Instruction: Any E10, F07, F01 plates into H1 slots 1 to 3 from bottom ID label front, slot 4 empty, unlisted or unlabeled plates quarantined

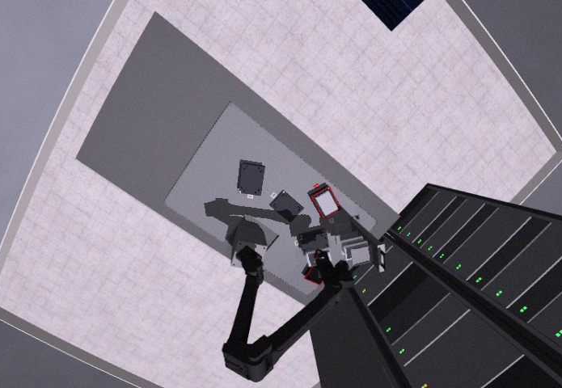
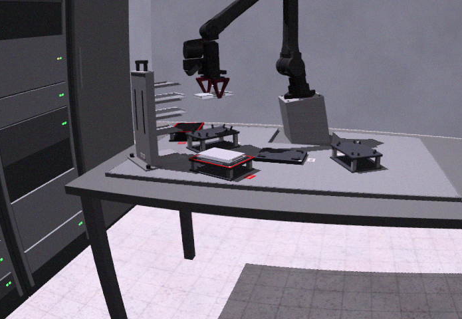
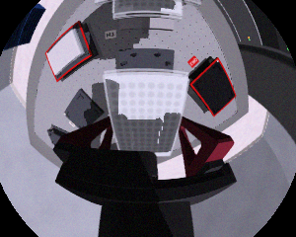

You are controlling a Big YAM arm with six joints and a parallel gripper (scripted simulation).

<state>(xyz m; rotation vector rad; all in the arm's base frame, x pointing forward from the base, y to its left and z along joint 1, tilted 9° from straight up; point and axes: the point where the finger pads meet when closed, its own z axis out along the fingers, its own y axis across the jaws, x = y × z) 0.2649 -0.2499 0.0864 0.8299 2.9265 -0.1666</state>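
Note:
The plate hotel H1 (image 2: pixel 144 116) stands at the table's left end, its shelves (image 2: pixel 169 100) pointing toward the arm. My gripper (image 2: pixel 213 90) hangs in the air in front of the shelves, at about upper-shelf height. It is shut on a white well plate (image 2: pixel 208 95) and holds it level by the long sides, clear of the shelves. I can read the H1 label. Another white plate (image 2: pixel 221 155) sits flat in a red-edged quarantine nest.
A second red-edged nest (image 2: pixel 188 127) stands empty beside the hotel. A dark raised nest (image 2: pixel 212 135) stands below the gripper. A flat dark nest (image 2: pixel 282 155) and a raised nest (image 2: pixel 355 154) lie to the right. The arm's base (image 2: pixel 304 116) stands behind them. Server racks (image 2: pixel 20 150) stand to the left.

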